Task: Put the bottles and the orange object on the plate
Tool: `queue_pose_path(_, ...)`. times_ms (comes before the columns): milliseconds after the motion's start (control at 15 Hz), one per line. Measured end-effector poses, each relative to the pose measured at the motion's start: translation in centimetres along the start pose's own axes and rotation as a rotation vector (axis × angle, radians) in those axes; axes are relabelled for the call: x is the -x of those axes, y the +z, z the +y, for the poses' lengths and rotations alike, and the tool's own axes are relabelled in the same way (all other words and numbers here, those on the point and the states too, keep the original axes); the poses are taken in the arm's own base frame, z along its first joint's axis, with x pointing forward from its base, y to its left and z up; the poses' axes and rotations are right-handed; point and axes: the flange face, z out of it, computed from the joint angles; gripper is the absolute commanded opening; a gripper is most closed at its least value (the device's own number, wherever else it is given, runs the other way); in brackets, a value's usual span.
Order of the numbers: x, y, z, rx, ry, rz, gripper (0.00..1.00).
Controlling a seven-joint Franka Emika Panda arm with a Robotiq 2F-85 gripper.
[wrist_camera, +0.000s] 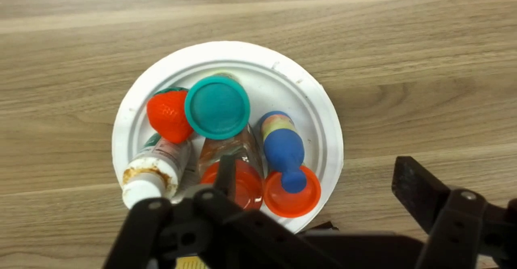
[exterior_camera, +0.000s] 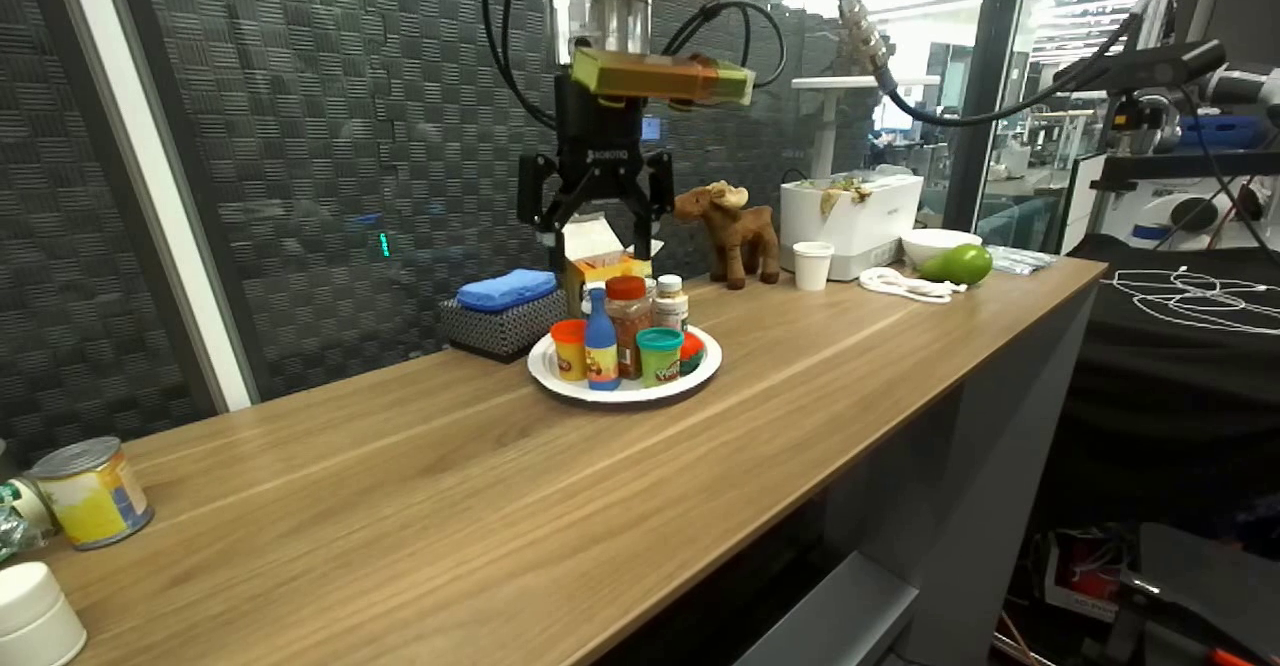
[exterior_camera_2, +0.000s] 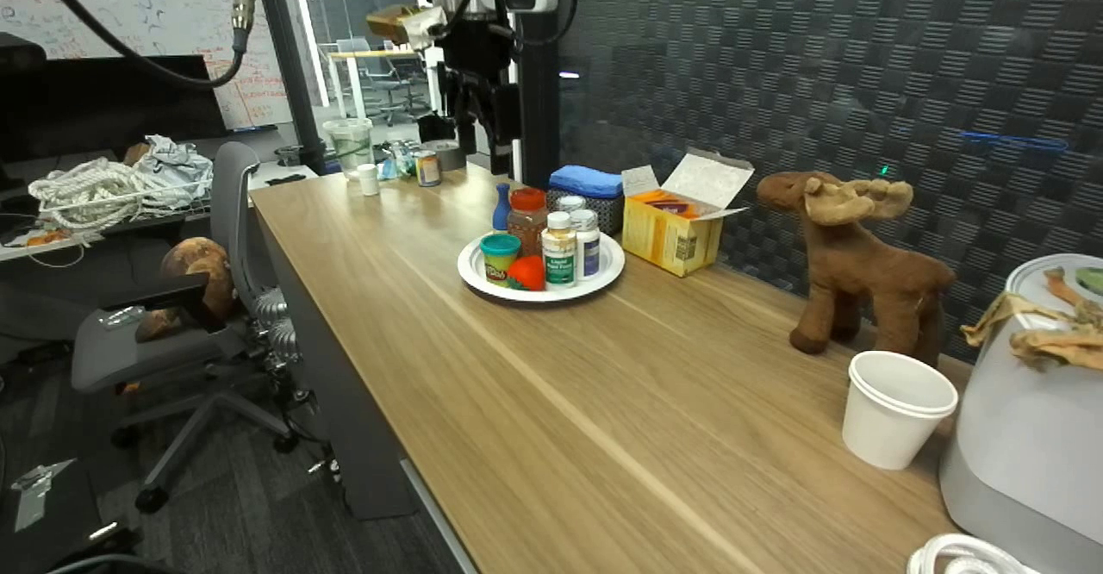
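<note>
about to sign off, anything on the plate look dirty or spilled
Yes: a white-capped bottle on the plate has a brownish stain near its top, odd against the white, perhaps dried residue. No spill shows.

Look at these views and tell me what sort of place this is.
Probably a robotics lab or office workspace: a robot arm hangs above a wood-grain table, and an exterior view also shows a whiteboard with writing on it and a wheeled office chair.
</note>
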Motion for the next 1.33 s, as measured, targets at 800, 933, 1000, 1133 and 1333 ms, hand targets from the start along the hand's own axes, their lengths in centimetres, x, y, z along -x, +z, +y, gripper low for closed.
queue_pose_path(800,4.0,-6.3,1.3,0.004,-0.012,-0.074,1.00)
queue_pose_path(933,3.9,-6.1,1.2,0.005,-0.012,-0.077,1.00)
queue_pose_path(1000,3.9,-6.1,1.2,0.005,-0.012,-0.077,1.00)
queue_pose_path(1133,3.9,-6.1,1.2,0.005,-0.012,-0.077,1.00)
queue_pose_path(1333,3.9,-6.1,1.2,0.005,-0.012,-0.077,1.00)
